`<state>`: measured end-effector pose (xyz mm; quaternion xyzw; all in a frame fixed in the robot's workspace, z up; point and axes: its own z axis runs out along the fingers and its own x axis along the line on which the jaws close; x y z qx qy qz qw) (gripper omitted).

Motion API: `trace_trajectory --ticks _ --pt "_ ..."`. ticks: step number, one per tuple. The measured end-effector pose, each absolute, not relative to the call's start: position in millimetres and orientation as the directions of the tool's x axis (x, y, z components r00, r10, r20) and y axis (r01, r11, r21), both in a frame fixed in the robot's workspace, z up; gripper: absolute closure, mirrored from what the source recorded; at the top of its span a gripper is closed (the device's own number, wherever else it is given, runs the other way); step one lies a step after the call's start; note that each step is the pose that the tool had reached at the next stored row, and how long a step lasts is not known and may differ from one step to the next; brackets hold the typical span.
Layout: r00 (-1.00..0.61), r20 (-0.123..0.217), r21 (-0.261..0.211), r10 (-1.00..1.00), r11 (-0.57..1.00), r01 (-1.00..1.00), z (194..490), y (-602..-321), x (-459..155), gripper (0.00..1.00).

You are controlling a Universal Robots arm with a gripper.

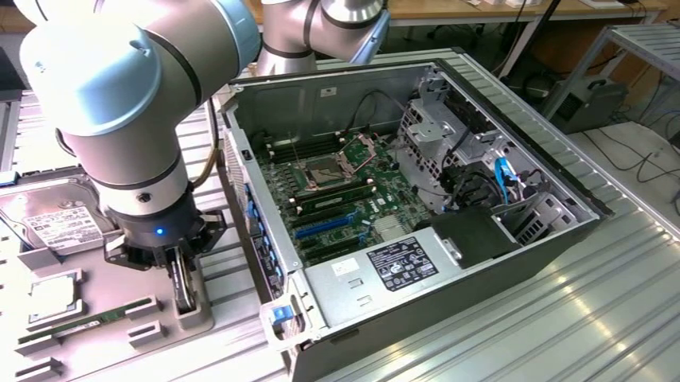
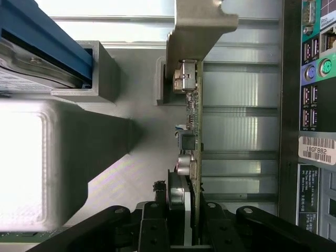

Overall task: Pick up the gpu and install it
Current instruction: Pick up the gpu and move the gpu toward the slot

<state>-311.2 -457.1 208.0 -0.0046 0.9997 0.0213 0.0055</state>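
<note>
The gpu (image 2: 195, 121) shows edge-on in the wrist view: a thin green card with small components, a black fan block, and a silver end bracket (image 2: 197, 26). My gripper (image 2: 184, 226) has a black finger on each face of the card and is shut on it. In the exterior view the gripper (image 1: 183, 278) hangs straight down at that view's left of the computer case (image 1: 510, 263). The gpu (image 1: 187, 293) stands on edge between the fingers, over a grey stand (image 1: 197, 320). The case lies open with its motherboard (image 1: 340, 191) and blue slots (image 1: 324, 227) exposed.
A silver hard drive (image 1: 53, 223) with a white label, a square chip in a holder (image 1: 53, 294) and a thin memory stick (image 1: 80, 325) lie on grey fixtures beside the gripper. The case's rear port panel (image 2: 315, 68) is close beside the card. Cables and a power supply (image 1: 399, 263) sit inside the case.
</note>
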Motion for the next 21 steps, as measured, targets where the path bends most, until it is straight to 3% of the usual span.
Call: trace_trajectory --ticks 21 --pt "-1.000 -0.011 0.043 -0.009 0.999 -0.009 207.9 -457.0 -311.1 0.71"
